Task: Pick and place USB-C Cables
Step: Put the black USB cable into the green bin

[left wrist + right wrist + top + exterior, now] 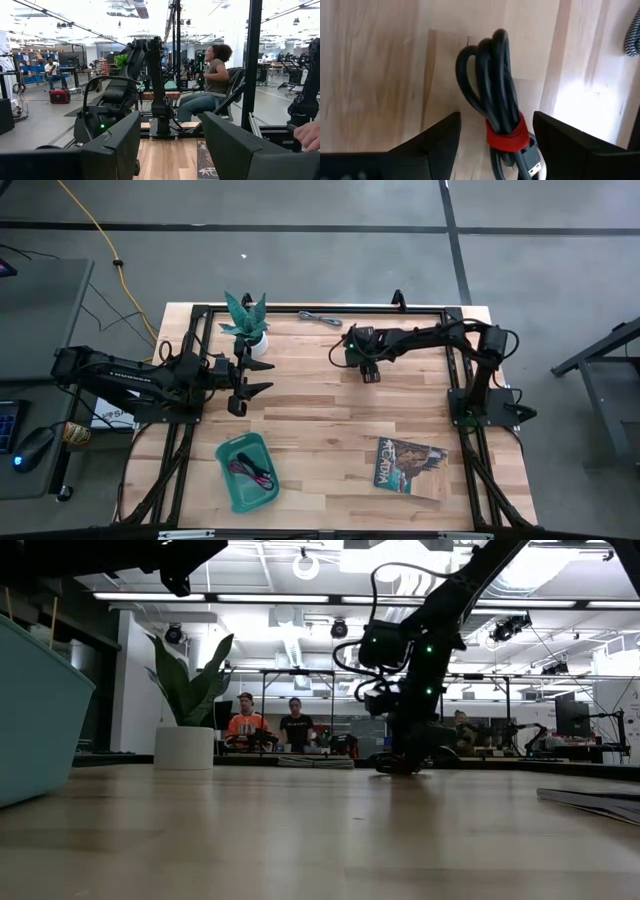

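The right end effector point(495, 137), fingers apart, straddles the black cable with the red tie point(492, 95) on the bench point(330, 420), not yet gripped. The left end effector point(250, 380) hovers open near the plant point(246, 320). The maroon cable point(250, 472) already lies in the teal tray point(228, 450); the grey cable point(320, 318) waits at the bench's far edge, so I judge one of three placed.

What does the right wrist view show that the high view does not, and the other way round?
Only the right wrist view: the black cable with its red tie, lying on the table between the open right gripper fingers. Only the high view: the tray holding the maroon cable, the grey cable at the far edge, the plant, the magazine, the left gripper. Both: the wooden table.
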`<state>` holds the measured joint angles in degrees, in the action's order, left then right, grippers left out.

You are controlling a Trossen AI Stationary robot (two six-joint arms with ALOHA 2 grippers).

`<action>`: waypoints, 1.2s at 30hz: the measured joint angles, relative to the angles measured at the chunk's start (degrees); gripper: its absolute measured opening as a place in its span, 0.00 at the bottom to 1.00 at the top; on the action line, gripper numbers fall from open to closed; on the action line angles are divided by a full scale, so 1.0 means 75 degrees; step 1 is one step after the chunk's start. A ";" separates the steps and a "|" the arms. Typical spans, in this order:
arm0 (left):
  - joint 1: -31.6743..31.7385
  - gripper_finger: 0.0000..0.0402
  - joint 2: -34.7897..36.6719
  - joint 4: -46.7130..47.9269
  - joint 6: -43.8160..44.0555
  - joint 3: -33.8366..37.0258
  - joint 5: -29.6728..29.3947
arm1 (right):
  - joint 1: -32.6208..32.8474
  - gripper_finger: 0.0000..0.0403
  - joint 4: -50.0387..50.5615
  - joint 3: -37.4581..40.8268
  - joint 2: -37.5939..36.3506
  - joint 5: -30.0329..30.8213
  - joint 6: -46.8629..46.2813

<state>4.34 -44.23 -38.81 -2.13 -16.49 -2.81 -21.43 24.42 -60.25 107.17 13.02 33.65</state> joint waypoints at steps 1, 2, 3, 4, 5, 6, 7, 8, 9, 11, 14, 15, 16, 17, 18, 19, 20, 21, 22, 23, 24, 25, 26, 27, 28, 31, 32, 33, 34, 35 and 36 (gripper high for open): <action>0.0000 0.48 -0.0003 0.0003 0.0000 0.0000 0.0000 | -0.0026 0.60 0.0012 0.0000 0.0012 -0.0037 -0.0019; 0.0000 0.48 -0.0002 0.0000 0.0000 -0.0002 0.0001 | -0.0048 0.60 0.0014 0.0003 0.0012 -0.0116 -0.0060; 0.0000 0.48 -0.0001 0.0000 0.0000 -0.0001 0.0000 | -0.0076 0.60 0.0020 0.0003 0.0015 -0.0185 -0.0120; 0.0001 0.48 -0.0003 0.0000 0.0000 -0.0003 0.0003 | -0.0097 0.60 0.0031 0.0006 0.0015 -0.0227 -0.0206; 0.0000 0.48 -0.0003 0.0003 0.0000 -0.0001 0.0002 | -0.0110 0.60 0.0051 0.0006 0.0018 -0.0264 -0.0247; 0.0001 0.48 -0.0003 0.0000 0.0000 -0.0002 0.0001 | -0.0127 0.60 0.0073 0.0003 0.0021 -0.0286 -0.0267; 0.0001 0.48 -0.0002 0.0000 0.0000 -0.0002 0.0002 | -0.0141 0.60 0.0097 0.0003 0.0025 -0.0316 -0.0295; 0.0000 0.48 -0.0002 0.0003 0.0000 0.0000 0.0001 | -0.0143 0.60 0.0136 0.0003 0.0032 -0.0336 -0.0325; 0.0001 0.48 -0.0001 0.0000 0.0000 -0.0003 0.0002 | -0.0143 0.60 0.0146 0.0006 0.0033 -0.0336 -0.0372; 0.0000 0.48 -0.0003 0.0003 0.0000 -0.0003 0.0000 | -0.0143 0.59 0.0157 0.0009 0.0035 -0.0336 -0.0445; 0.0000 0.48 -0.0003 0.0000 0.0000 -0.0001 0.0000 | -0.0138 0.54 0.0186 0.0015 0.0035 -0.0348 -0.0513; 0.0000 0.48 -0.0003 0.0003 0.0000 -0.0002 0.0003 | -0.0137 0.51 0.0194 0.0017 0.0037 -0.0366 -0.0513; 0.0000 0.48 -0.0002 0.0002 0.0000 0.0000 0.0000 | -0.0137 0.48 0.0201 0.0020 0.0038 -0.0389 -0.0515; 0.0000 0.48 -0.0003 0.0000 0.0000 -0.0001 0.0002 | -0.0136 0.45 0.0213 0.0022 0.0040 -0.0408 -0.0514; 0.0000 0.48 -0.0003 0.0002 0.0000 -0.0001 0.0001 | -0.0134 0.41 0.0223 0.0025 0.0041 -0.0446 -0.0516; 0.0000 0.48 -0.0002 0.0003 0.0000 0.0000 0.0000 | -0.0134 0.38 0.0235 0.0029 0.0041 -0.0505 -0.0516; 0.0000 0.48 -0.0003 0.0003 0.0000 -0.0003 0.0000 | -0.0134 0.34 0.0246 0.0032 0.0041 -0.0572 -0.0514; 0.0000 0.48 -0.0003 0.0003 0.0000 -0.0001 0.0001 | -0.0134 0.30 0.0249 0.0035 0.0041 -0.0635 -0.0516; 0.0000 0.48 -0.0003 0.0003 0.0000 -0.0003 0.0000 | -0.0134 0.26 0.0256 0.0035 0.0041 -0.0682 -0.0513; 0.0000 0.48 -0.0003 0.0001 0.0000 -0.0003 0.0001 | -0.0134 0.23 0.0257 0.0035 0.0041 -0.0689 -0.0513; 0.0001 0.48 -0.0003 0.0001 0.0000 0.0000 0.0002 | -0.0134 0.19 0.0246 0.0035 0.0044 -0.0686 -0.0513; 0.0000 0.48 -0.0002 0.0001 0.0000 -0.0001 0.0002 | -0.0134 0.16 0.0231 0.0035 0.0046 -0.0686 -0.0514; 0.0000 0.48 -0.0003 0.0003 0.0000 -0.0002 0.0001 | -0.0134 0.14 0.0216 0.0035 0.0047 -0.0684 -0.0516; 0.0000 0.48 -0.0003 0.0001 0.0000 -0.0002 0.0001 | -0.0134 0.12 0.0193 0.0035 0.0049 -0.0675 -0.0516; 0.0000 0.48 -0.0003 0.0000 0.0000 -0.0002 0.0001 | -0.0134 0.11 0.0168 0.0035 0.0053 -0.0668 -0.0536; 0.0000 0.48 -0.0003 0.0002 0.0000 -0.0002 0.0000 | -0.0137 0.11 0.0152 0.0035 0.0059 -0.0672 -0.0630; 0.0001 0.48 -0.0001 0.0002 0.0000 -0.0001 0.0002 | -0.0137 0.11 0.0157 0.0035 0.0059 -0.0674 -0.0630; 0.0000 0.48 -0.0003 0.0003 0.0000 0.0000 0.0000 | -0.0140 0.12 0.0160 0.0035 0.0059 -0.0680 -0.0632; 0.0000 0.48 -0.0003 0.0000 0.0000 -0.0003 0.0000 | -0.0140 0.13 0.0155 0.0035 0.0059 -0.0683 -0.0639; 0.0001 0.48 -0.0003 0.0003 0.0000 -0.0001 0.0000 | -0.0140 0.13 0.0145 0.0035 0.0062 -0.0690 -0.0663; 0.0002 0.48 -0.0001 0.0000 0.0000 -0.0001 0.0000 | -0.0140 0.13 0.0138 0.0035 0.0062 -0.0712 -0.0687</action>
<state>4.35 -44.24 -38.81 -2.13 -16.50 -2.81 -22.48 25.46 -59.99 107.63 7.68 28.50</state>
